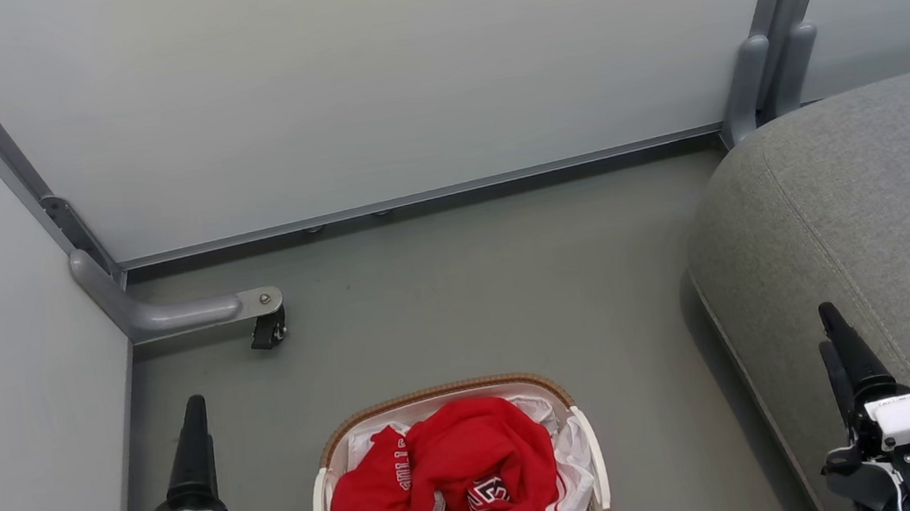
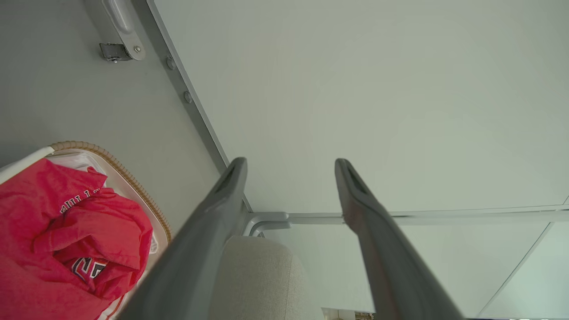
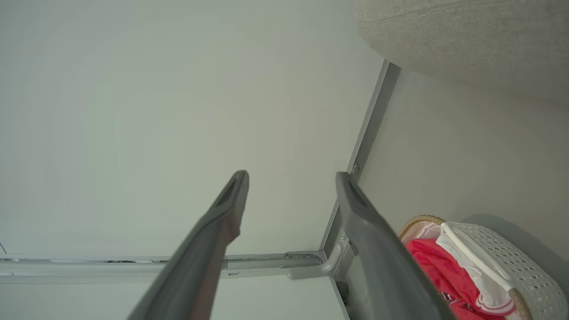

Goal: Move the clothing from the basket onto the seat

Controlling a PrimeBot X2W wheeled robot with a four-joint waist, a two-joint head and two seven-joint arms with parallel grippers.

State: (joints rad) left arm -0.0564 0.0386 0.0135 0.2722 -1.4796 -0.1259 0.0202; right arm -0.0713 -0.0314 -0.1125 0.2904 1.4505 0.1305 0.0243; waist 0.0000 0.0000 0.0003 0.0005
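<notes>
The clothing (image 1: 449, 491), a bright red garment with white lettering, lies heaped in the basket (image 1: 445, 390), a small white one with a brown woven rim, at the bottom centre of the head view. The grey seat (image 1: 876, 221) bulks at the right. My left gripper (image 1: 194, 411) stands to the left of the basket, apart from it; in the left wrist view the left gripper (image 2: 291, 166) is open and holds nothing, with the clothing (image 2: 66, 235) at lower left. My right gripper (image 1: 829, 328) hovers at the seat's near edge; in its own view the right gripper (image 3: 292, 178) is also open and bare, with the basket (image 3: 511, 253) at lower right.
Pale partition panels on metal frames close off the back and left. A frame foot with a black caster (image 1: 266, 329) juts onto the grey floor (image 1: 493, 285) left of centre. A white liner (image 1: 570, 450) shows under the red garment.
</notes>
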